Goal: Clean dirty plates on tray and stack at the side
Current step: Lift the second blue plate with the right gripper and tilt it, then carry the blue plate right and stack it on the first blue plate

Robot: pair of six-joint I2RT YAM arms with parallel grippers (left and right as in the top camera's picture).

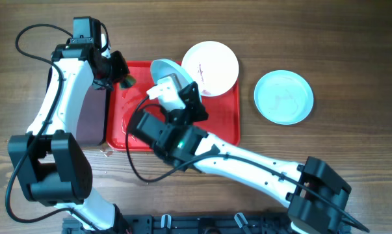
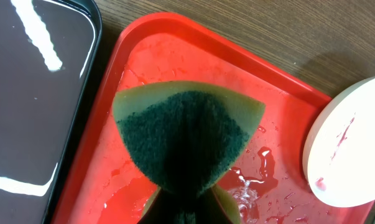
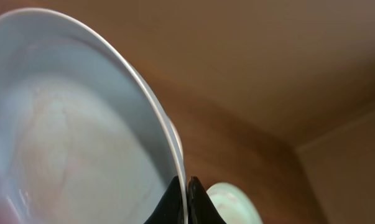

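My left gripper (image 2: 180,214) pinches a folded yellow-green sponge with a dark green scouring face (image 2: 184,134), which fans out just ahead of it over the wet, glossy red plastic tray (image 2: 143,50). A shiny black tray (image 2: 25,112) lies to its left. To its right, a round white plate smeared red (image 2: 346,149) covers the red rim.

Nothing legible appears in any view: no text, label, brand, number or sign (the dark red marks on the white plate (image 1: 210,67) are only smears, not writing).
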